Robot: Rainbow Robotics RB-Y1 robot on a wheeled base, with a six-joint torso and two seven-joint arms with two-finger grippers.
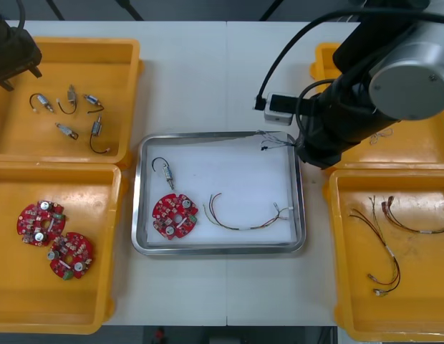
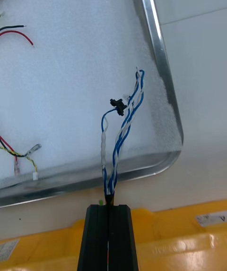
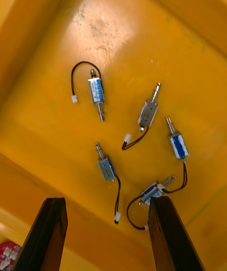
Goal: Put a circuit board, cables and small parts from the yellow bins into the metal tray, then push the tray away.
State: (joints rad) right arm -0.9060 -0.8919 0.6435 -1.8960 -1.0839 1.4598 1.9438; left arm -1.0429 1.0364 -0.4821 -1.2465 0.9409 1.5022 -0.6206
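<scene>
The cable is twisted blue and white, the tray white inside.

A pale, nearly white counter is seen from steeply above. A thin straight seam runs down its middle from the far edge to the near edge, joining two panels. Beyond the far edge lies dark grey floor, crossed by a few slanted black lines too small to identify. The light is soft and even, and shadows are faint.
</scene>
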